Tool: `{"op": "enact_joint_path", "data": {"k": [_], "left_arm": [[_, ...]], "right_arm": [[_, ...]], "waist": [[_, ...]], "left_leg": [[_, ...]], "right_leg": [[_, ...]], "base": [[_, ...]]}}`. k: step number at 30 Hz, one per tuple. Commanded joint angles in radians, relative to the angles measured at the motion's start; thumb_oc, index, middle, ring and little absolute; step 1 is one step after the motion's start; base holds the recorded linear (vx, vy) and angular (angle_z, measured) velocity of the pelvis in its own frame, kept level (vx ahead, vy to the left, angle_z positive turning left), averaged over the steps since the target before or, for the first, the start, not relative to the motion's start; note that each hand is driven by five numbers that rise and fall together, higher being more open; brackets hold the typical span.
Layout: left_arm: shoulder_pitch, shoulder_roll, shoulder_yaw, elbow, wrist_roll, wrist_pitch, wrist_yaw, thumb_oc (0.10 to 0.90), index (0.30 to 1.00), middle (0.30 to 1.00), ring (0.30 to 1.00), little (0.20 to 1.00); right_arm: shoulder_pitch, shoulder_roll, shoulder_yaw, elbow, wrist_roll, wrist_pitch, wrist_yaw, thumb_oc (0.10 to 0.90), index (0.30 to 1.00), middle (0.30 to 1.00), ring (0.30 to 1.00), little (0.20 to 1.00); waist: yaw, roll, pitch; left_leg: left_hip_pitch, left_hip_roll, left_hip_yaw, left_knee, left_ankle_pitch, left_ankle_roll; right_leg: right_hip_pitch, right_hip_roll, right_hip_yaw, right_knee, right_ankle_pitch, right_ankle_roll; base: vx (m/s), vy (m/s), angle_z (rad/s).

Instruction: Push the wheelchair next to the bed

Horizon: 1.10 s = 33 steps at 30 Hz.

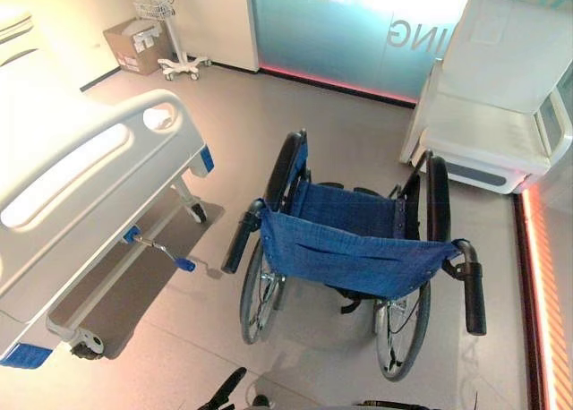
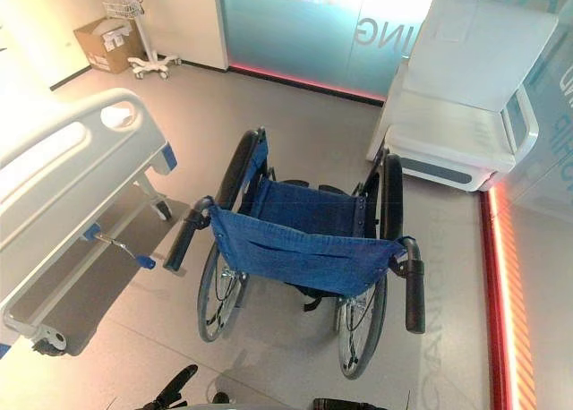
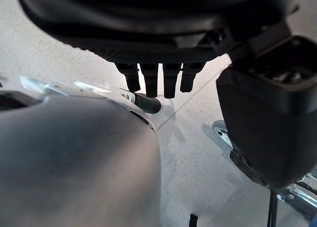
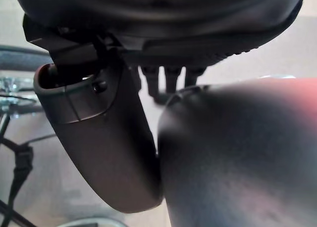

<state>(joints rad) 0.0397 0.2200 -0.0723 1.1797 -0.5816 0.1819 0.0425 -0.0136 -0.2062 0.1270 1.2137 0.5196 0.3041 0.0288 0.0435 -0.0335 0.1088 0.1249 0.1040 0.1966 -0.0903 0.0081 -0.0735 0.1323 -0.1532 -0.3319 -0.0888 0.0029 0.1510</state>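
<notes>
1. Left eye view: The room has a pale grey floor (image 1: 295,115) with a frosted glass partition (image 1: 340,34) at the far wall. The bed (image 1: 81,186) stands on the left. The wheelchair (image 1: 358,249) stands mid-floor with its blue back toward the camera, near the bed's foot end but apart from it. Its left push handle (image 1: 240,242) and right push handle (image 1: 473,294) are both free. A white armchair (image 1: 501,106) stands just beyond the wheelchair on the right.

2. Right eye view: A cardboard box (image 2: 103,43) and a wheeled stand (image 2: 143,34) occupy the far left corner. A crank handle (image 2: 121,247) projects from under the bed frame toward the wheelchair's left wheel (image 2: 215,289).

3. Left wrist view: The left hand (image 3: 158,81) hangs with fingers straight and relaxed, grasping nothing, over the floor.

4. Right wrist view: The right hand (image 4: 168,81) hangs likewise, released and empty.

5. Hazards, as judged:
   - Gripping one handle only would yaw the chair toward the armchair or the bed.
   - A tight turn toward the bed could snag the left wheel on the crank handle.
   - A straight push forward would run the chair's front into the armchair.
   - Set brakes, whose state cannot be read, would make the hands slip.
</notes>
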Motion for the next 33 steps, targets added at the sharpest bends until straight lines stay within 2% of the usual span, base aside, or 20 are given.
{"op": "enact_joint_path", "data": {"k": [1,19,25,31,32,33], "left_arm": [[-0.051,-0.064,-0.04,0.071,0.024,0.026,0.009,0.8,0.9,0.9,0.9,0.9],[-0.062,-0.06,-0.042,0.078,0.02,0.044,-0.012,0.8,0.9,0.9,0.9,0.9],[-0.057,-0.061,-0.03,0.075,-0.008,0.005,0.007,0.8,0.9,0.9,0.9,0.9],[-0.063,-0.05,-0.004,0.039,-0.087,-0.069,-0.008,0.8,0.9,0.9,0.9,0.9],[-0.067,-0.039,0.002,0.016,-0.065,-0.096,-0.007,0.8,0.9,0.9,0.9,0.9],[-0.068,-0.033,0.003,0.002,-0.071,-0.091,-0.001,0.8,0.9,0.9,0.9,0.9]], "right_arm": [[0.001,0.003,0.002,0.06,0.023,0.019,0.011,0.8,0.9,0.9,0.9,0.9],[-0.004,0.005,0.002,0.07,0.022,0.018,0.024,0.8,0.9,0.9,0.9,0.9],[0.001,0.007,-0.003,0.065,0.024,0.015,0.012,0.8,0.9,0.9,0.9,0.9],[0.007,-0.008,-0.027,0.04,0.091,-0.024,-0.032,0.8,0.9,0.9,0.9,0.9],[0.009,-0.02,-0.038,0.033,0.119,-0.032,-0.038,0.8,0.9,0.9,0.9,0.9],[0.009,-0.026,-0.046,0.029,0.123,-0.03,-0.033,0.8,0.9,0.9,0.9,0.9]], "waist": [[0.018,0.051,0.01],[0.02,0.052,0.006],[0.015,0.052,0.004],[0.01,0.051,0.007],[0.011,0.05,0.009],[0.01,0.049,0.01]], "left_leg": [[-0.006,0.018,0.007,0.003,-0.014,-0.015],[-0.002,0.012,0.011,0.003,-0.022,-0.007],[0.003,0.012,0.015,0.003,-0.024,-0.006],[0.006,0.013,0.018,0.003,-0.021,-0.009],[0.004,0.014,0.019,0.005,-0.02,-0.009],[0.004,0.014,0.02,0.005,-0.019,-0.009]], "right_leg": [[-0.035,-0.045,0.0,0.062,0.01,0.012],[-0.028,-0.051,-0.001,0.06,0.008,0.015],[-0.027,-0.051,0.007,0.062,0.005,0.014],[-0.026,-0.051,0.012,0.068,0.003,0.017],[-0.028,-0.05,0.012,0.07,0.003,0.018],[-0.029,-0.05,0.012,0.07,0.003,0.019]], "base": [[0.0,0.0,0.0],[0.0,0.0,0.0],[0.0,0.0,0.0],[0.0,0.0,0.0],[0.0,0.0,0.0],[0.0,0.0,0.0]]}}
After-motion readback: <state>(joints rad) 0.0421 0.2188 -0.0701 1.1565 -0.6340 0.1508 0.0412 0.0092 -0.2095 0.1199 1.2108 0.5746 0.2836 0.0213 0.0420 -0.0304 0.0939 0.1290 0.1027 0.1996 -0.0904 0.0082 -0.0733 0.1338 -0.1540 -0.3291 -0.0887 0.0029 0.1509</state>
